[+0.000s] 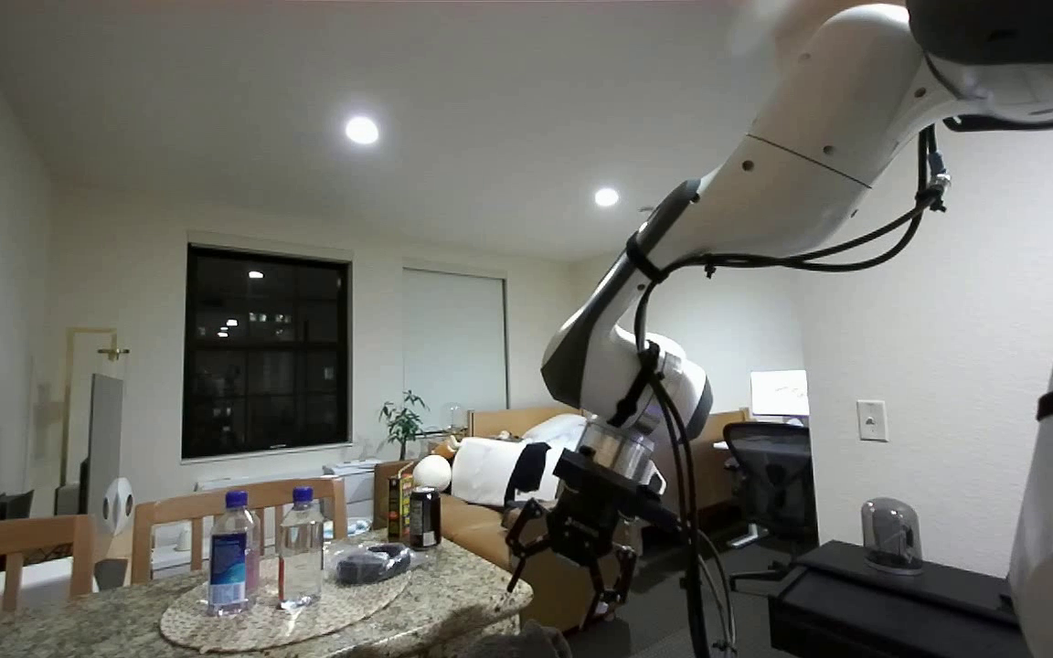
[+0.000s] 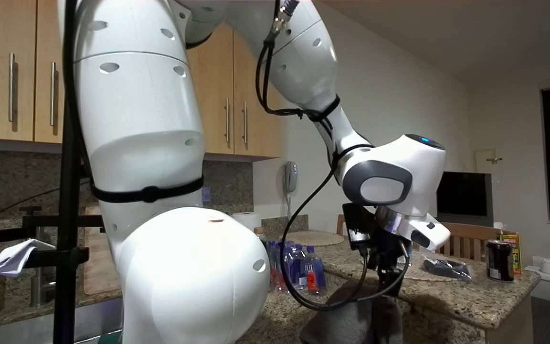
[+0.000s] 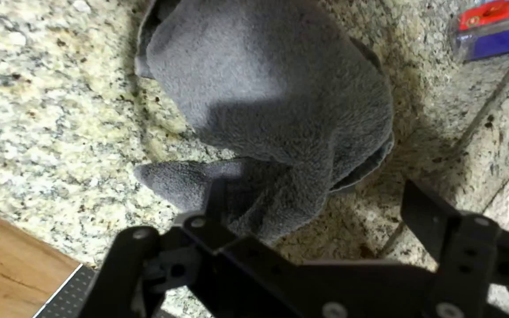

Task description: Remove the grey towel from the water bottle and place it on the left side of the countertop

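While the gripper (image 3: 314, 192) hangs with its fingers spread well apart, the grey towel (image 3: 276, 84) lies bunched on the granite countertop (image 3: 64, 119), and look, most of it is out ahead of the tool, toward the top of the wrist view. Only a narrow folded end reaches back toward the gap, so closing here should pinch that end across its width, I'd say. Is a bottle underneath? Can't tell; the cloth hides whatever is there. Now the containers: two blue-capped water bottles (image 1: 228, 567) stand upright on a placemat (image 1: 243, 632), fill levels unclear, beside a clear plastic bag (image 1: 371, 563) with something dark inside and, near that, a black can (image 1: 424, 519). Fiji water bottles (image 2: 299, 268) crowd together near the towel.
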Robot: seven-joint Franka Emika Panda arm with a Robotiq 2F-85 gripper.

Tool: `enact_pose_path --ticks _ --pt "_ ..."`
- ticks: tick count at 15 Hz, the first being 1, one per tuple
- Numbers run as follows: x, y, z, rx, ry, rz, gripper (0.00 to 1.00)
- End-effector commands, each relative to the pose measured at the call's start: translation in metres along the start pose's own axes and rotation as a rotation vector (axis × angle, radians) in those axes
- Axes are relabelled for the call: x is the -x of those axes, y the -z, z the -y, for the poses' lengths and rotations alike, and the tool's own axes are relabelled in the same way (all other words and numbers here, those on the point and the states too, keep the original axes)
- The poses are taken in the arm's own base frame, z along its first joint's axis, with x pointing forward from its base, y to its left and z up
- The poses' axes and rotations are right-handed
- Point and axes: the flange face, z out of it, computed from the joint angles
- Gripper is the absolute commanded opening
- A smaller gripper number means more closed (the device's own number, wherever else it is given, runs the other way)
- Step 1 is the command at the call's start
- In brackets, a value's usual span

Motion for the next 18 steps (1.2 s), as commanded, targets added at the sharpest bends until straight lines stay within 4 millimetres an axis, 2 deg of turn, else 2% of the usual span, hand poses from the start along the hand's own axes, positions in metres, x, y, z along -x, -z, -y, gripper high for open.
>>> enact_pose_path --ticks 1,7,13,14,15,18 --pt "0.005 -0.002 -0.006 -0.092 -0.068 -0.076 1.0" --pt "0.004 -0.033 -0.011 -0.089 -0.145 0.007 1.0" --pt "0.0 -0.058 -0.017 -0.04 -0.105 0.027 1.0" --pt "-0.001 -0.059 -0.015 -0.044 -0.092 0.028 0.75" --pt "-0.002 -0.058 -0.012 -0.045 -0.07 0.024 0.74" --pt "-0.004 -0.056 -0.002 -0.051 -0.021 0.016 0.53"
